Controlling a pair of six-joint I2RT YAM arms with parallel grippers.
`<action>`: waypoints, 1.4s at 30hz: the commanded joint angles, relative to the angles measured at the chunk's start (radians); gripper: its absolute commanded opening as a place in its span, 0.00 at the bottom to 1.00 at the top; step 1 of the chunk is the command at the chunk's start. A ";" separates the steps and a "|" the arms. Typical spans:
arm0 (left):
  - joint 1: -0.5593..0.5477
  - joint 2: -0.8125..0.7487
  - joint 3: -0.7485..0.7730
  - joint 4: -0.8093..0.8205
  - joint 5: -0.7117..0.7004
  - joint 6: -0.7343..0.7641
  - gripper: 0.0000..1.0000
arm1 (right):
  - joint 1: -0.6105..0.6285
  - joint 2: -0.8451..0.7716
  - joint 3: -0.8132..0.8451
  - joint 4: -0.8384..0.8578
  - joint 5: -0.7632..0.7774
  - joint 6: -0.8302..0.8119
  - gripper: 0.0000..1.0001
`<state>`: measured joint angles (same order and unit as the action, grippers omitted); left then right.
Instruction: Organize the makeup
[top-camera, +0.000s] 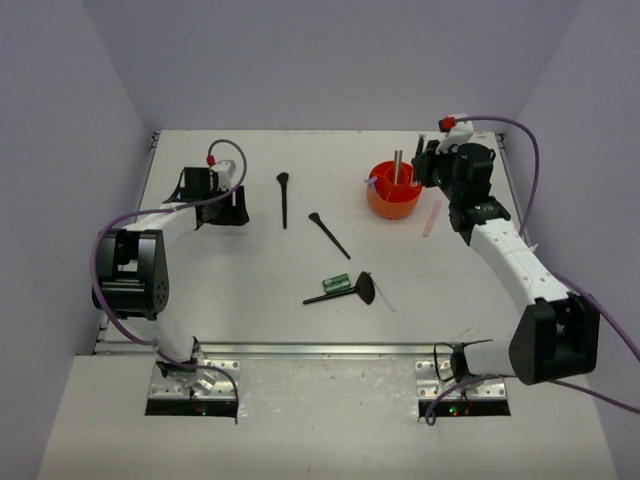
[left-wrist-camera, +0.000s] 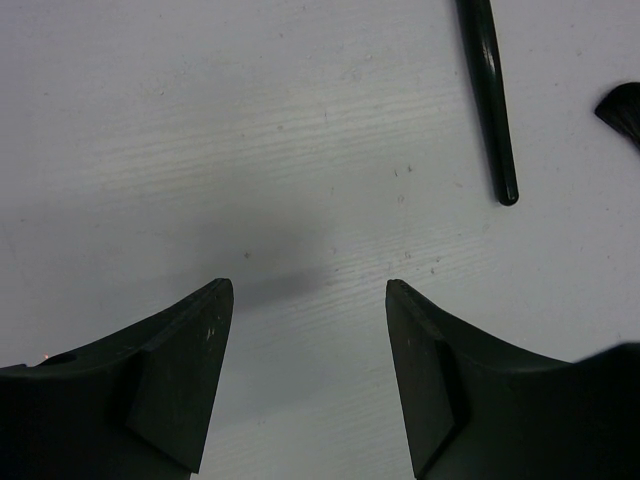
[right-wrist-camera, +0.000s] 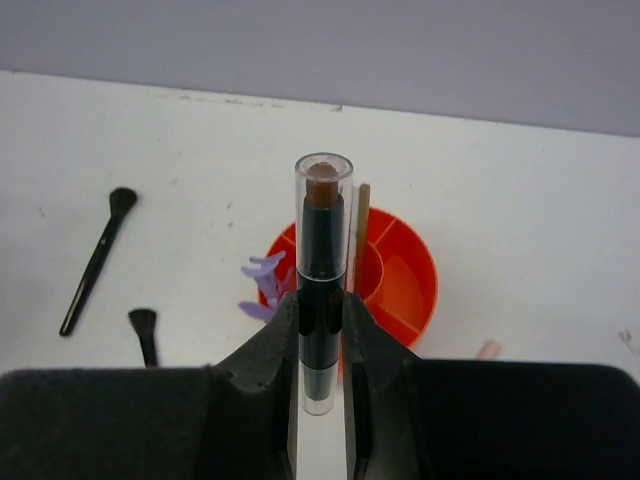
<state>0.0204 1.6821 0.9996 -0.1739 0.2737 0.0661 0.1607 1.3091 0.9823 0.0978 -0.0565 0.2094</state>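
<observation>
The right end effector is clamped on a capped brown stick at the orange cup, far right. The left end effector stands half open and empty over the desk, far left. Mid-desk lie a far brush, a mid brush, a fan brush and a green tube. A pink stick lies right of the cup.

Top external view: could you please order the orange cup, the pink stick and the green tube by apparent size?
1. orange cup, clearly largest.
2. pink stick, long but slim.
3. green tube, shortest.
All lie on one table, so nearness hardly matters.
</observation>
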 joint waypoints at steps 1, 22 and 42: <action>0.007 -0.017 0.042 0.004 -0.024 0.029 0.61 | -0.011 0.140 0.033 0.337 0.001 0.046 0.00; 0.012 0.004 0.072 -0.026 -0.041 0.050 0.61 | -0.115 0.313 -0.009 0.505 -0.019 0.048 0.00; 0.013 0.016 0.080 -0.044 -0.056 0.065 0.61 | -0.115 0.528 0.040 0.531 0.023 0.072 0.00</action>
<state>0.0212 1.6905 1.0595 -0.2327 0.2203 0.1265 0.0479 1.8179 0.9974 0.5583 -0.0444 0.2698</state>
